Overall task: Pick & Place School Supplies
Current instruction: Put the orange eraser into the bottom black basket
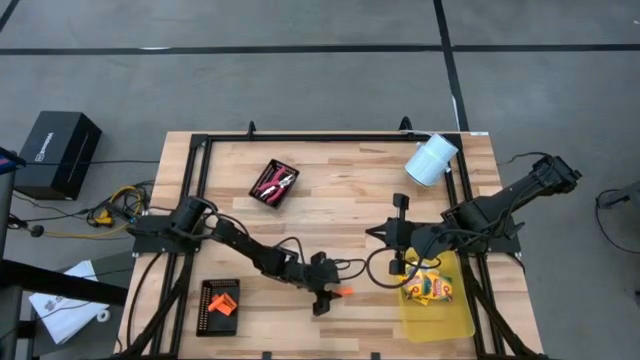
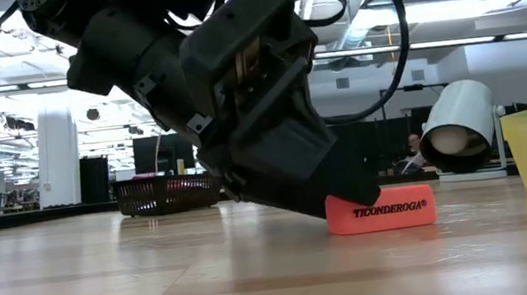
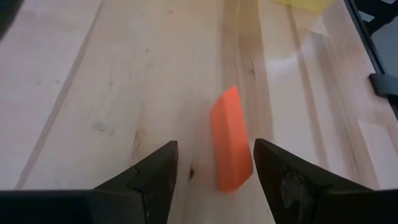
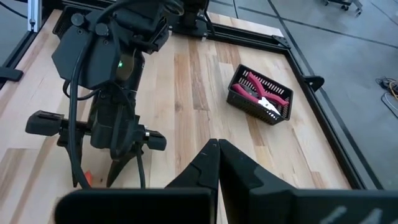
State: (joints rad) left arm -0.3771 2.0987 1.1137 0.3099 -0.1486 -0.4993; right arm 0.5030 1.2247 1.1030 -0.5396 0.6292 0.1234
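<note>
With the orange eraser (image 3: 231,142) standing on its long edge on the bench (image 1: 340,200) between the spread fingers of the left tool (image 1: 326,297), could easily tip or skid aside if one finger meets it first. Might also pinch only a corner, being skewed. Right tool (image 4: 217,163) shut, empty, waiting above the yellow bin (image 1: 440,318) holding crayon boxes (image 1: 430,288).

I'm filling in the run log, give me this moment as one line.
left gripper: open, low over table, straddling orange eraser | right gripper: shut, empty, waiting above yellow bin | crayon box: in bin
</note>
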